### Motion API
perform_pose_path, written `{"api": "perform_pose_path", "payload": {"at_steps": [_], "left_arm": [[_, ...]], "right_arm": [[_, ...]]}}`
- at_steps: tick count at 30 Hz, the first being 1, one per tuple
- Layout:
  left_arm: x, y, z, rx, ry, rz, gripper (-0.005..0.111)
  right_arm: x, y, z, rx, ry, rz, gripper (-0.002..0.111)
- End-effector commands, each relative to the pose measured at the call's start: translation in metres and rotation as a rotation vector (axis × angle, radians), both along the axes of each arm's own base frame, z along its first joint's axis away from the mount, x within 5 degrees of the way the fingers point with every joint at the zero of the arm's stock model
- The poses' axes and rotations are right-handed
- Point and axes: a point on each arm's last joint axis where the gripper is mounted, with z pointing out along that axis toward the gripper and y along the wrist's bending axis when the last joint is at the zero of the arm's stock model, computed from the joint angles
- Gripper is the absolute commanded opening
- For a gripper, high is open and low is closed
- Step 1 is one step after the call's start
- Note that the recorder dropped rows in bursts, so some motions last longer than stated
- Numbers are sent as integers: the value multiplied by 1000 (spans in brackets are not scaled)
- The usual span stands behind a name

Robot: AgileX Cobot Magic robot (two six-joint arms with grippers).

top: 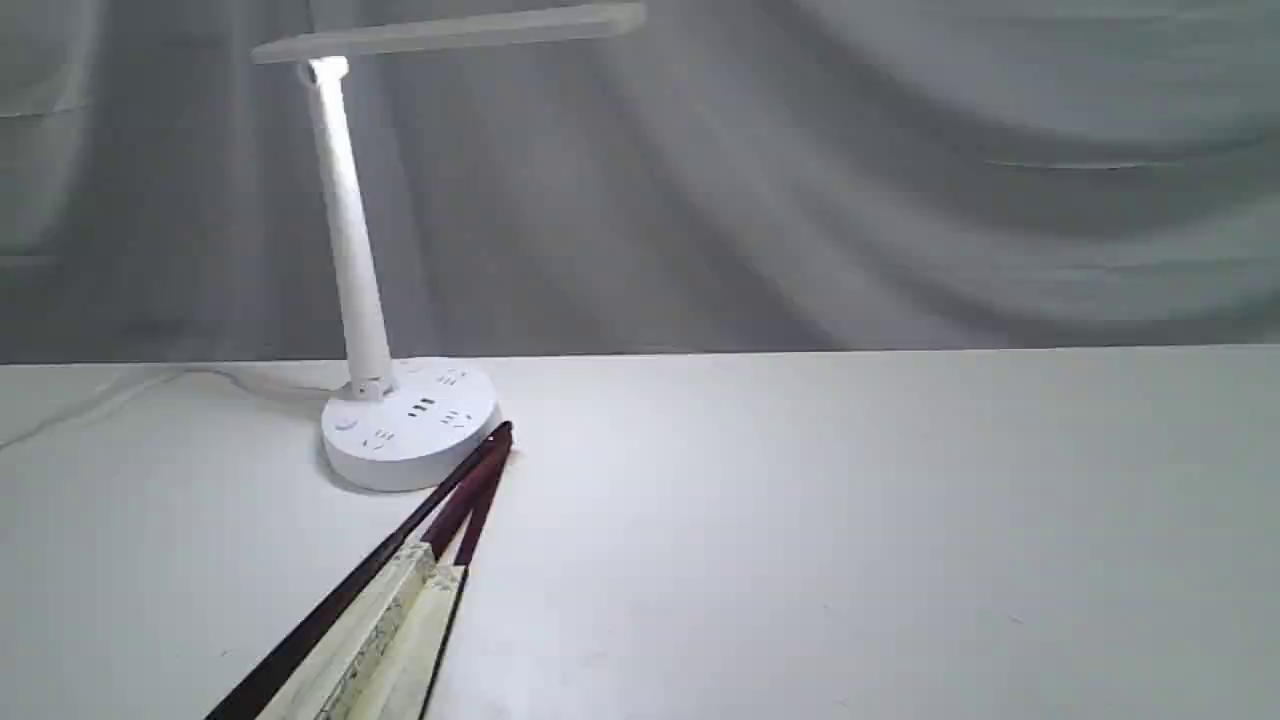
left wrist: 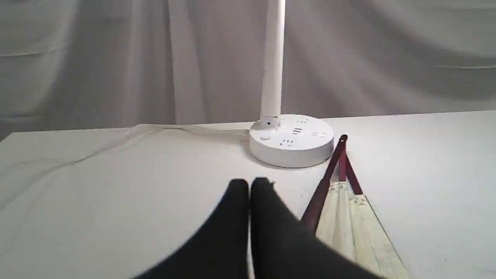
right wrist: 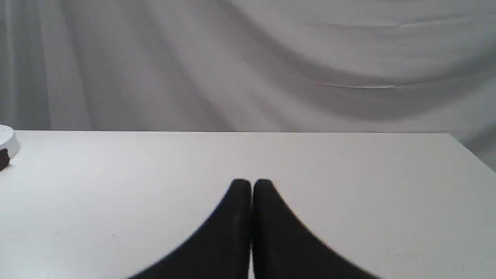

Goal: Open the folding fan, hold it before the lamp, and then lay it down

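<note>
**Fan flat by lamp base, both pincers closed & empty**

Folding fan lies on the white table, only barely spread: a few cream pleats show btwn dark maroon guards. Pivot end sits right at the round base of the lamp; touching or just beside, can't tell. Wide end runs off the exterior view's bottom edge. Lamp upright, light bar overhead, cord trailing away on the far side from the fan.

Left gripper: fingers pressed together, nothing btwn them, well above the table and clear of the fan. Right gripper: same, closed on nothing, over bare table well apart from the fan.
</note>
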Motion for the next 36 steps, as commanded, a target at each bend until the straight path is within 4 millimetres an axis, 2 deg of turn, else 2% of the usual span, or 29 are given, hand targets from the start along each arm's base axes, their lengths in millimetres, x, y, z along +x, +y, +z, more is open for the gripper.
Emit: {"api": "perform_pose_path", "payload": {"at_steps": [1,36], "left_arm": [[0,0,-1,-3,-1,2,0],[0,0,-1,-22,-4,3,0]], "right_arm": [[0,0,-1,-9,4,2,0],[0,0,0,-7,-8,2,0]]}}
